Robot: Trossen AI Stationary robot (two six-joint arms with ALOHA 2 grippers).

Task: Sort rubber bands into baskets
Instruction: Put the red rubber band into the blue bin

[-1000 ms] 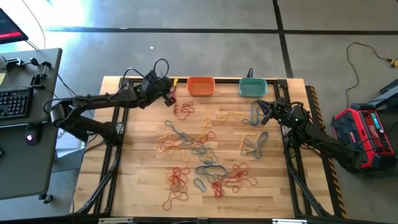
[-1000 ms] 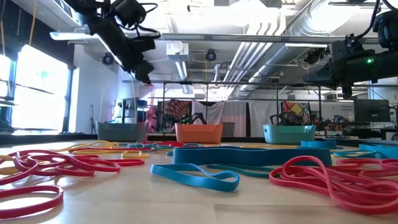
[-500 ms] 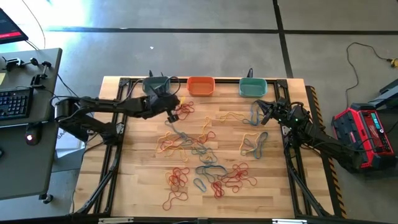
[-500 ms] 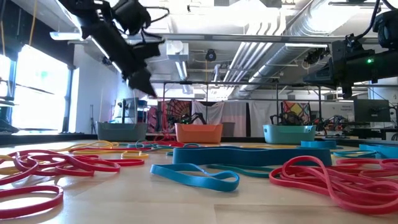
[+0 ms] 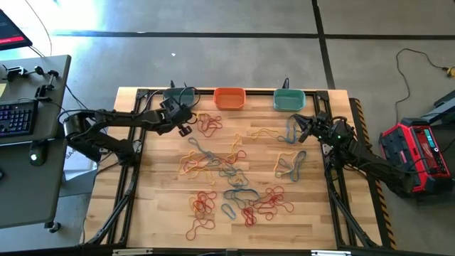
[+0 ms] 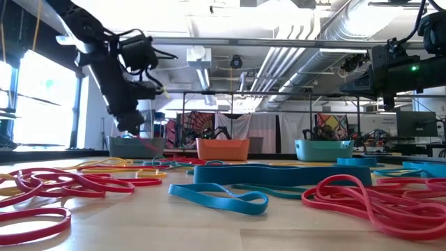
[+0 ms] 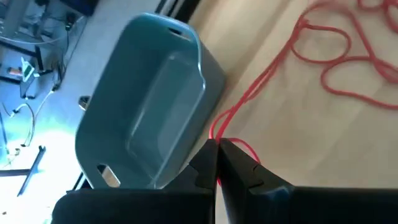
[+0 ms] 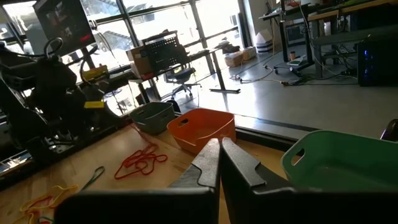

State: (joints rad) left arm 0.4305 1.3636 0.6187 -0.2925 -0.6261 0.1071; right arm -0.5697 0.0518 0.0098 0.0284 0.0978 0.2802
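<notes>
Many red, yellow and blue rubber bands [image 5: 227, 171] lie spread over the wooden table. At its far edge stand the grey-blue basket [image 5: 178, 94], the orange basket [image 5: 229, 98] and the teal-green basket [image 5: 289, 100]. My left gripper [image 5: 186, 129] is low over the table just in front of the grey-blue basket [image 7: 155, 99], shut on a red rubber band [image 7: 249, 93]. My right gripper [image 5: 298, 130] hovers shut and empty in front of the teal-green basket [image 8: 348, 162]. My left gripper pinches one end of the red band's loop [image 7: 216, 135] between its two fingertips, coming from above at a slant. The band's two strands run from the fingers toward the red cluster [image 7: 348, 68]. In the low view the band [image 6: 145, 143] slopes from the gripper down to the table.
Black cables lie over the grey-blue basket's far side [image 5: 186, 77]. A cluster of red bands [image 5: 210, 125] lies to the right of my left gripper. Bare wood [image 5: 156, 185] shows at the table's left. A desk with a keyboard [image 5: 18, 117] stands left of the table.
My left gripper has come down from high near the grey-blue basket to the red cluster, then gone a little to the left, low over the wood. A red band now trails from its shut fingers, one end drawn out leftward from the cluster.
</notes>
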